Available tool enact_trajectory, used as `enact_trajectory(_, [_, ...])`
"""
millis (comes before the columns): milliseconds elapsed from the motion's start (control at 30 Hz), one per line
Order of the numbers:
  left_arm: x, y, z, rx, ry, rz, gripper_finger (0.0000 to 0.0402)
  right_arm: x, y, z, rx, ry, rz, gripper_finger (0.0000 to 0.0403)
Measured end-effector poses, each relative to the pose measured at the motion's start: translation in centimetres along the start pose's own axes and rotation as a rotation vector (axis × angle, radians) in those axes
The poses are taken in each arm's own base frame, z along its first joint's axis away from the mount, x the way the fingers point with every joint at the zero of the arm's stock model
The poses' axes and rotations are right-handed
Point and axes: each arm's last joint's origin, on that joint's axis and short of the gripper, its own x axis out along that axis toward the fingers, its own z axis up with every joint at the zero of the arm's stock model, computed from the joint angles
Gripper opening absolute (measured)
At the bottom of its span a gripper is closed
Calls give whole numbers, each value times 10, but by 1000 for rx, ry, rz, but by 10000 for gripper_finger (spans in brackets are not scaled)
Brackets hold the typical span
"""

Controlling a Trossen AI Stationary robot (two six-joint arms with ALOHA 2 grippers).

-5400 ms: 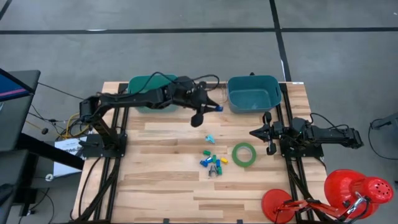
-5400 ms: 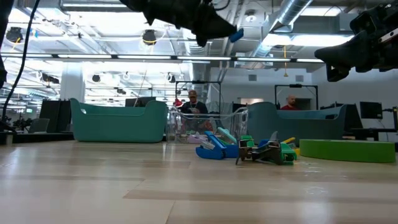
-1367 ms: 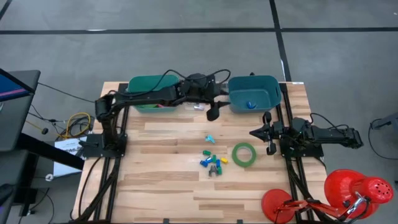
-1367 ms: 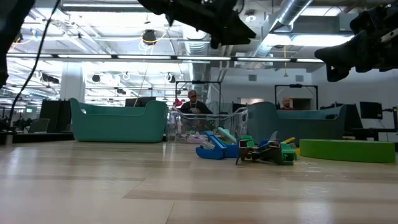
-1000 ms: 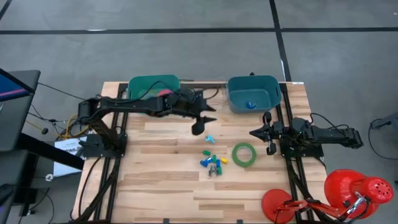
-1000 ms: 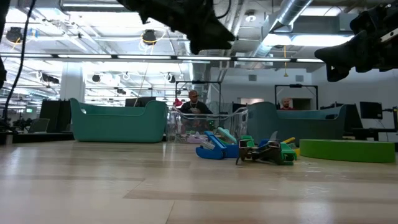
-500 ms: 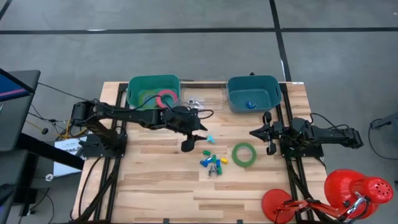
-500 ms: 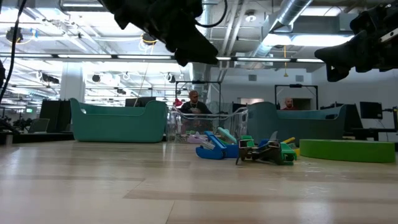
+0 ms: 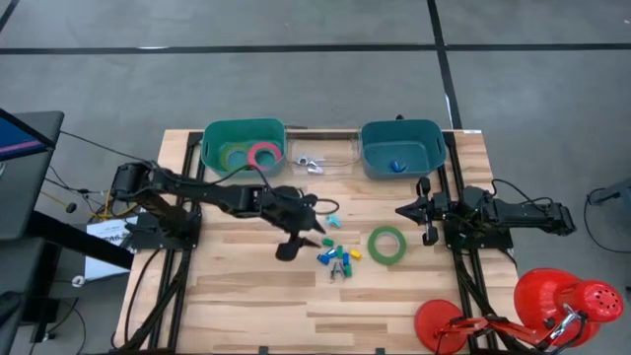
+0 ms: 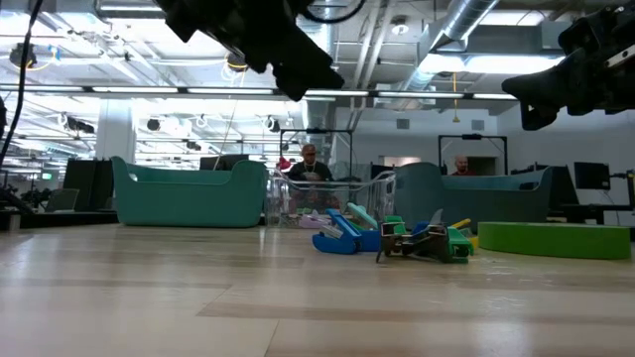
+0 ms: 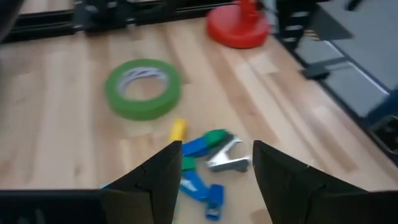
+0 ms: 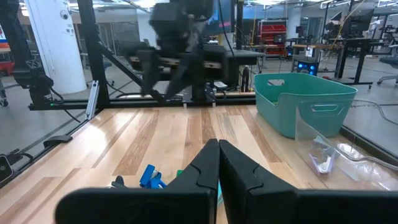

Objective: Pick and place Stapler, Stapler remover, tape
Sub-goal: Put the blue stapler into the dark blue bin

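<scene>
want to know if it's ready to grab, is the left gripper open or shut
Open. The left gripper shows a clear gap between its fingers, hovering over the small coloured pieces, holding nothing.

Grey floor (image 9: 296, 89) (taped, seemingly), exposed ducts (image 10: 466, 25).

From up high I could not tell which small coloured pieces (image 9: 337, 257) were which, the tiny blue thing in the right bin (image 9: 402, 145) was too small to name, and the left wrist picture was blurry.
</scene>
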Motion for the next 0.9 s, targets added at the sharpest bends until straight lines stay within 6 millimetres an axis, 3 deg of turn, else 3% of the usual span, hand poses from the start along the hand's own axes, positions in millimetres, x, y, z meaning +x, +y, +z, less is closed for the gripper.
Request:
enact_trajectory(467, [9, -9, -3, 44, 15, -55, 191, 0, 0, 0, 0, 0, 0, 0])
enact_trajectory(767, [31, -9, -22, 32, 95, -73, 262, 0, 0, 0, 0, 0, 0, 0])
enact_trajectory(900, [43, -12, -31, 80, 112, -125, 274, 0, 0, 0, 0, 0, 0, 0])
